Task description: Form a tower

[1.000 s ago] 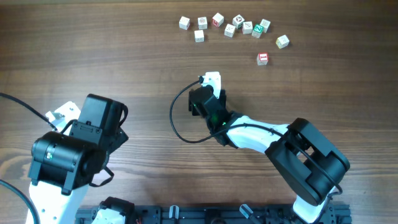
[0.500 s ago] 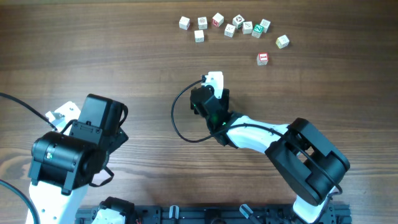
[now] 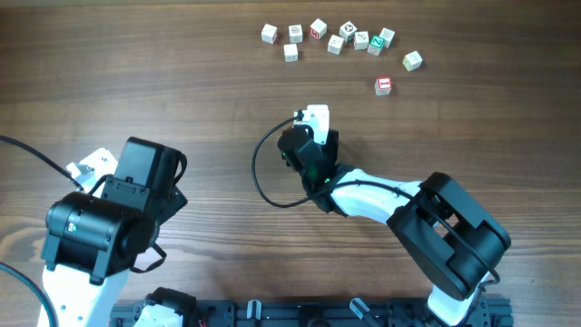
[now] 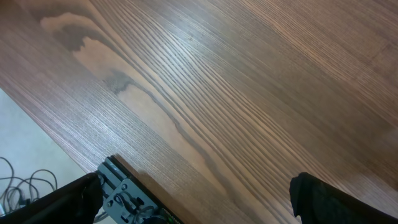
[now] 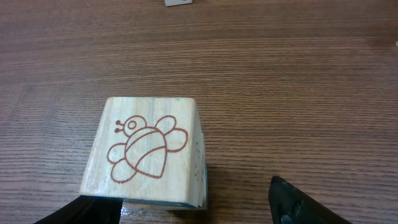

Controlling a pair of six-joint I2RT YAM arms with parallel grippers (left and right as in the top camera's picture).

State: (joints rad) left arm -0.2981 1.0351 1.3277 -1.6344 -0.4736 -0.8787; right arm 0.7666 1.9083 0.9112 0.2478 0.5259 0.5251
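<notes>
Tower, a bee printed on its top face, between the right gripper's spread fingers, this one clear of it. Left gripper, well apart from the tower, fingers spread wide.

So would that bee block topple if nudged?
Probably stiff and light: the bee block looks like wood. Flat faces, so likely slides, not rolls. It seems stacked on a blue-green block, so a nudge might dislodge it.
</notes>
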